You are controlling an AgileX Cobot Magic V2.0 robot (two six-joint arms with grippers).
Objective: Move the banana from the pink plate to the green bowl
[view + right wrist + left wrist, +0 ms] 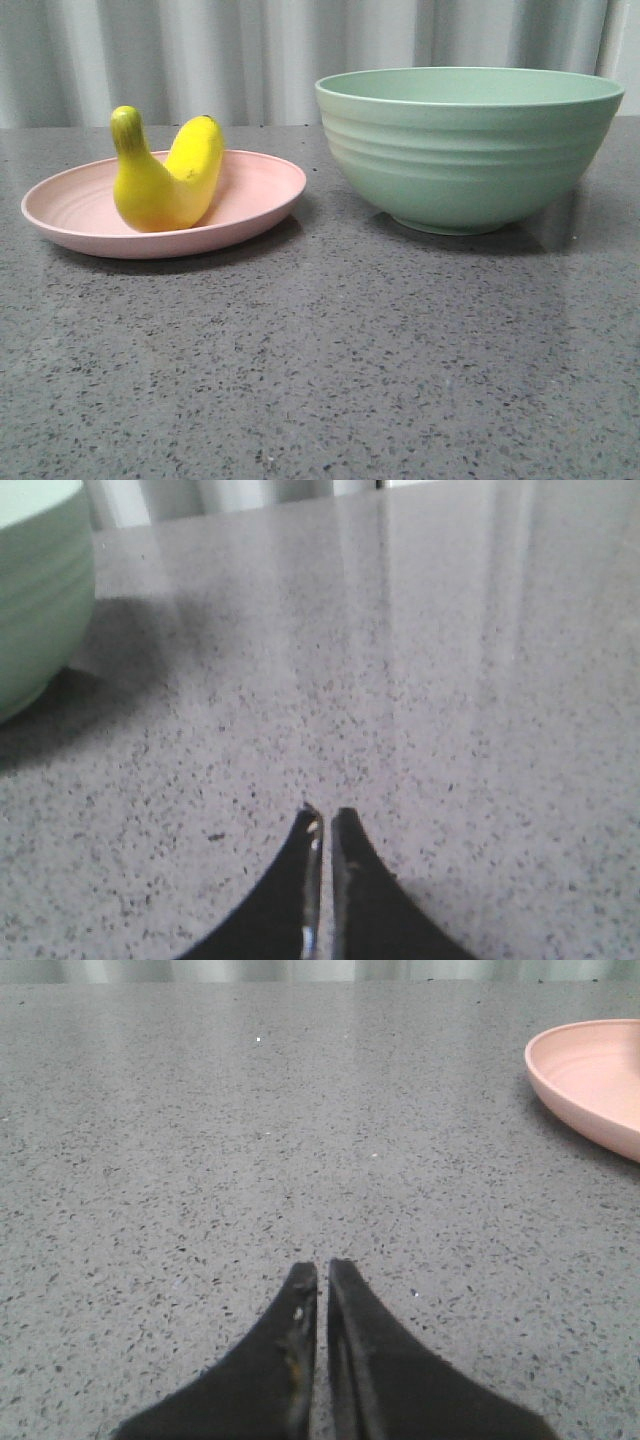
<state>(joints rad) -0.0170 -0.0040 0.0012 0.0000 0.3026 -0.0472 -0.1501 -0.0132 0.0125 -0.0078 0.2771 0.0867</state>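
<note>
While the glossy, strongly curved banana [165, 180] lay on the matte pink plate [255, 200], both ends pointing up, your grippers were away from it. The ridged, pale green bowl [465, 150] stood just beside the plate on the speckled grey stone counter [320, 370]. You had the left gripper [322, 1272] closed and empty above bare counter, and the right gripper [325, 817] closed too, near the bowl.

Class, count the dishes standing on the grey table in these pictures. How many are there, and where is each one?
2. The pink plate stands on the left and holds the banana. The green bowl stands to its right, apart from it. Its inside is hidden from view.
</note>
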